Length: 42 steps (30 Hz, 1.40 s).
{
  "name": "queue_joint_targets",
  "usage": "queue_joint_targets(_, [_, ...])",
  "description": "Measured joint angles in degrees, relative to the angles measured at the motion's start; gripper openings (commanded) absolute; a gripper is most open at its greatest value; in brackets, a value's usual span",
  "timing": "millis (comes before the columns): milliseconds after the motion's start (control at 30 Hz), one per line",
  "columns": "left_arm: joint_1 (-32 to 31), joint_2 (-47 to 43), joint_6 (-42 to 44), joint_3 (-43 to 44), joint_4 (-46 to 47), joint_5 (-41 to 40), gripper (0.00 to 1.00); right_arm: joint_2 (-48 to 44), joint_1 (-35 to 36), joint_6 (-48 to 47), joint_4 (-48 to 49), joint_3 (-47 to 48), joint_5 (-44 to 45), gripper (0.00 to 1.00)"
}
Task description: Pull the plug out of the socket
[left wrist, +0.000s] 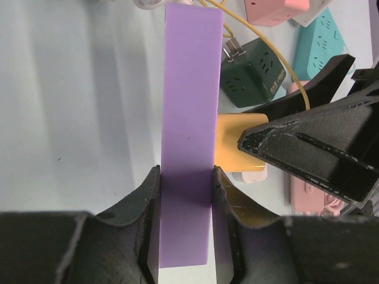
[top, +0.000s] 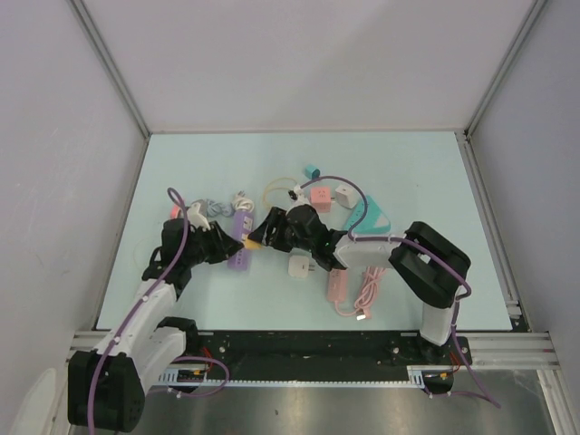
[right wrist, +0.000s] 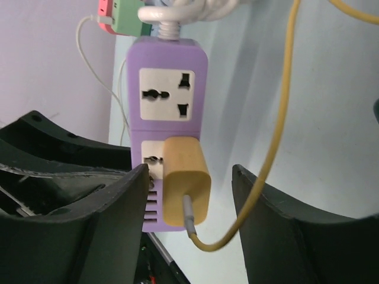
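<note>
- Gripping the purple power strip [left wrist: 188, 118] by its socket face and its back, the left gripper [left wrist: 185, 222] is closed on it. Both of its fingers [left wrist: 148, 207] press on the purple body, near the end closest to the wrist camera.
- The strip is held up above the pale table [top: 408, 172], left of the middle. A white cord [right wrist: 177, 9] comes out of its far end.
- The yellow plug [right wrist: 185, 183] sits in the socket of the strip that is nearer to the left gripper, and its body lies against the socket face.
- The other socket [right wrist: 166, 94], on the side of the white cord, shows its white face with the holes uncovered.
- The right gripper [right wrist: 190, 177] stands spread around the plug, with one finger on each side of it. A gap shows on both sides, and it is wider on the side of the yellow cable [right wrist: 284, 118]. This gripper holds nothing.
- The yellow cable leaves the back of the plug, bends under it and then runs up past the right gripper's finger.
- In the left wrist view, a dark green socket cube [left wrist: 254, 74] stands on the table beyond the plug. A pink block [left wrist: 275, 9] and a teal one [left wrist: 323, 41] lie further behind it.
- In the top view, a white adapter [top: 298, 265] lies just in front of the right gripper. A pink strip [top: 337, 285] with a coiled pink cable [top: 367, 292] rests beside the right arm.
</note>
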Motion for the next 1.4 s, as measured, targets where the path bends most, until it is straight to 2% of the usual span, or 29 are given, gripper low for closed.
queue_joint_targets(167, [0.0, 0.9, -1.0, 0.0, 0.7, 0.9, 0.00, 1.5, 0.0, 0.6, 2.6, 0.0, 0.0, 0.46])
queue_joint_targets(400, [0.0, 5.0, -1.1, 0.0, 1.3, 1.2, 0.01, 3.6, 0.0, 1.2, 4.5, 0.0, -0.4, 0.19])
queue_joint_targets(500, [0.0, 6.7, -1.4, 0.1, 1.2, 0.9, 0.00, 4.1, 0.0, 1.0, 4.1, 0.0, -0.3, 0.14])
queue_joint_targets(833, [-0.7, 14.1, -2.1, 1.8, -2.7, -1.6, 0.00, 8.6, 0.1, 2.8, 4.8, 0.1, -2.3, 0.08])
queue_joint_targets(1067, [-2.1, 16.4, -2.2, 5.3, -6.1, -3.9, 0.00, 8.7, -0.7, 3.5, 4.1, 0.6, -3.2, 0.05])
queue_joint_targets(1400, [-2.6, 16.5, -2.9, 5.6, -6.8, -4.5, 0.00, 8.7, -1.4, 3.1, 3.4, 0.8, -5.4, 0.04])
